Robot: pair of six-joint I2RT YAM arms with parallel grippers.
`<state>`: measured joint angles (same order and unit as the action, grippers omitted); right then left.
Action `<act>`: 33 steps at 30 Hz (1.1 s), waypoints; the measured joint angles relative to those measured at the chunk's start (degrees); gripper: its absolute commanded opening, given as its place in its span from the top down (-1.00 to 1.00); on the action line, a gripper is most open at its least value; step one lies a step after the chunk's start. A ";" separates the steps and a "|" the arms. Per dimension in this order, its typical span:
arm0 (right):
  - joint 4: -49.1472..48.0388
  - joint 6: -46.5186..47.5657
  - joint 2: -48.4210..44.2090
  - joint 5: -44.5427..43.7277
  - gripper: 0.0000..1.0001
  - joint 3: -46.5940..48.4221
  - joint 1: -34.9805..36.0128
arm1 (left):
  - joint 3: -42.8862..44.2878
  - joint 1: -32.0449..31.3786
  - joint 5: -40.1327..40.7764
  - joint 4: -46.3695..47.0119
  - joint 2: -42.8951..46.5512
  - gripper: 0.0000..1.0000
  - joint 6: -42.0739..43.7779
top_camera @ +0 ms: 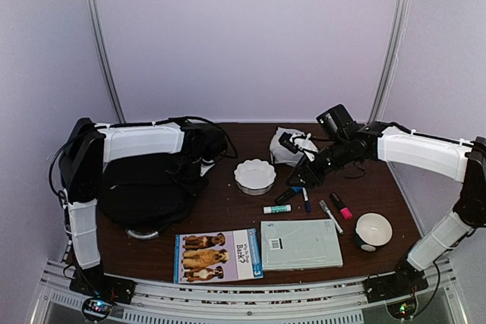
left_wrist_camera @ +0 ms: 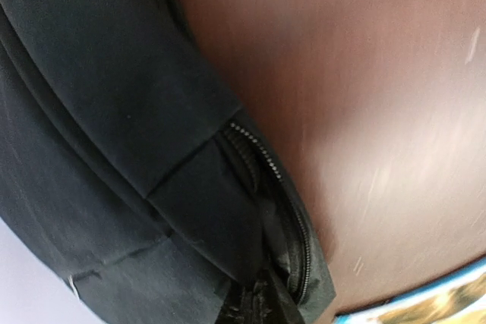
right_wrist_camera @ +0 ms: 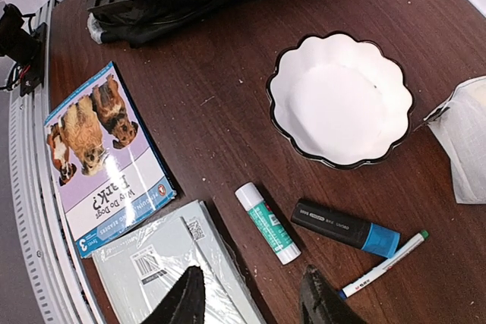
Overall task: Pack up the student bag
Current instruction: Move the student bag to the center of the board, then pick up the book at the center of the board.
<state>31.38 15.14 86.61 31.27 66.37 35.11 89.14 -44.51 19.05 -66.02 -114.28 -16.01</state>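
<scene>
At the far left of the desk lies the student bag, a black heap under my left arm, its silvery handle turned toward the near edge. My left hand sits at the bag's right flank with its fingers together. Only my fingertips show at the bottom edge of my wrist view, which also shows black fabric, a zip running down the bag's edge, bare wood to its right and a corner of the dog book, so I cannot tell whether I pinch anything. Right of the bag a band of bare desk runs to the white scalloped bowl, which touches nothing around it. In front of that gap the dog book lies flat, its near side close to the desk's front edge. Just to its right is the wrapped grey notebook, equally close to that edge. Between bowl and notebook there is a narrow lane holding the glue stick, the black and blue marker and a thin white pen. They lie near one another but apart. My right hand hovers over this lane with its fingers spread and nothing between them. Behind it a crumpled white pouch sits near the far edge. Further right lie a white marker and a pink highlighter, side by side. Then comes a round white object on a dark base, near the desk's right edge.
</scene>
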 measured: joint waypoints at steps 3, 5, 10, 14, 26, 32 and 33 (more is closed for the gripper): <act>0.11 0.00 0.00 -0.26 0.16 0.02 0.00 | 6.82 1.84 -2.54 2.34 -3.48 0.42 1.92; 0.13 0.00 0.00 -0.26 0.16 0.02 0.00 | 8.81 3.45 -5.11 4.70 -4.24 0.03 4.72; 0.17 0.66 0.00 -0.24 0.15 0.02 0.00 | 8.68 5.70 -7.32 8.55 -1.11 -0.56 11.91; 0.33 1.46 0.00 -0.13 0.14 0.02 0.00 | 1.31 5.73 -6.69 10.99 9.86 -0.58 15.93; 0.66 3.37 1.38 3.32 0.11 0.02 0.33 | -16.04 5.68 -9.20 11.98 29.49 -0.33 18.03; 1.68 4.74 1.81 3.32 0.12 0.02 1.57 | -19.91 5.66 -19.74 12.07 30.42 -0.32 16.06; 2.05 5.16 1.86 3.17 0.12 0.02 1.95 | -20.22 5.62 -21.14 12.26 30.56 -0.32 15.30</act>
<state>33.43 20.29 88.47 34.44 66.39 37.06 68.93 -38.89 -2.09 -53.76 -83.72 -0.71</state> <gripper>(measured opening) 0.442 0.663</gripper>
